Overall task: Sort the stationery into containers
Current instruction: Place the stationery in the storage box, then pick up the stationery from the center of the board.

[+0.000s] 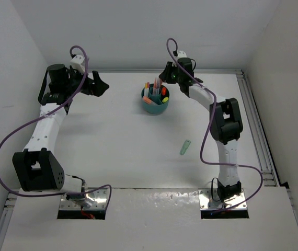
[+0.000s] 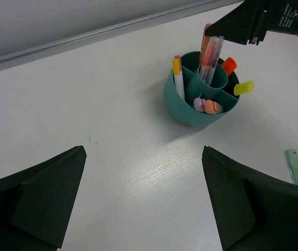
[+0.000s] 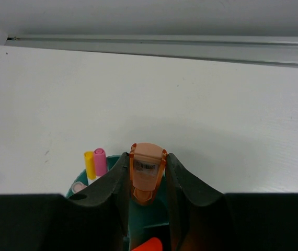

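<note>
The teal organiser cup [image 1: 155, 107] stands at the back middle of the table and holds several pens and markers. My right gripper [image 1: 165, 73] hovers just behind and above it, opening around the top of a thin orange pen [image 3: 147, 175] that stands in the cup's centre tube [image 2: 211, 78]. Yellow [image 3: 89, 164] and pink [image 3: 101, 159] marker caps stick up from a ring compartment. A pale green marker [image 1: 185, 147] lies alone on the table, right of centre; it also shows in the left wrist view [image 2: 294, 166]. My left gripper [image 1: 99, 85] is open and empty, left of the cup.
White walls enclose the table on three sides. A metal rail [image 1: 256, 120] runs along the right edge. The right arm's elbow [image 1: 225, 121] stands right of the green marker.
</note>
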Controlling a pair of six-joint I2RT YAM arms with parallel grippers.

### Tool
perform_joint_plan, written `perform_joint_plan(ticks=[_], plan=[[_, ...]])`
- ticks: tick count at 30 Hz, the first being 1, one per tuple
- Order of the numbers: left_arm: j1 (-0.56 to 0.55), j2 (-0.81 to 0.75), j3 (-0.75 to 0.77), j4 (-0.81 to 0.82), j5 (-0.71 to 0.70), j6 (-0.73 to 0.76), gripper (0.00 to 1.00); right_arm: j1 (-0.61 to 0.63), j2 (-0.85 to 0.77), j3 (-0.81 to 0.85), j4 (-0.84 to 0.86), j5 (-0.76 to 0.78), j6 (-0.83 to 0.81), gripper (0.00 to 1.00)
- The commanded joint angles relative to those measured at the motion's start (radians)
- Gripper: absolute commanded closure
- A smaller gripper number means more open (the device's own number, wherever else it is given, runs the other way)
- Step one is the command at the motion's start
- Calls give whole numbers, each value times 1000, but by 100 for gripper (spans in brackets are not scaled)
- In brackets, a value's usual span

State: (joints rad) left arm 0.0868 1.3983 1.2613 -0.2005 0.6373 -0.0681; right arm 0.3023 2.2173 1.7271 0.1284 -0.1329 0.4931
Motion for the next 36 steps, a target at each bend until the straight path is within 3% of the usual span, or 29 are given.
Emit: perform_joint_plan(ticks=[1,3,6,10,14,19,21,27,36], plan=[[7,-42,18,21,-8,-12,0,9,-28,12,30,-40,5,76],[7,-45,23,19,-13,-10,0,9,-48,15,17,-51,24,51],[7,-48,23,21,-13,-9,0,5,-83,14,11,-57,36,42],[7,-56,18,49,-18,-10,0,-12,-157,15,-25,-66,71,42],[7,-64,12,75,-19,-10,0,-64,-296,-27,-119,-95,67,49],[5,-99,-42,113,-13,-10,0,-120,-468,-230,-419,-192,-68,71],[4,-116,-69,122,-7,-10,0,-124,-553,-332,-570,-198,-135,72],[-2,-147,-111,112,-7,-9,0,-121,-711,-624,-861,-131,-140,69],[-19,-157,-135,63,5,5,0,-86,-654,-798,-877,-62,22,44]])
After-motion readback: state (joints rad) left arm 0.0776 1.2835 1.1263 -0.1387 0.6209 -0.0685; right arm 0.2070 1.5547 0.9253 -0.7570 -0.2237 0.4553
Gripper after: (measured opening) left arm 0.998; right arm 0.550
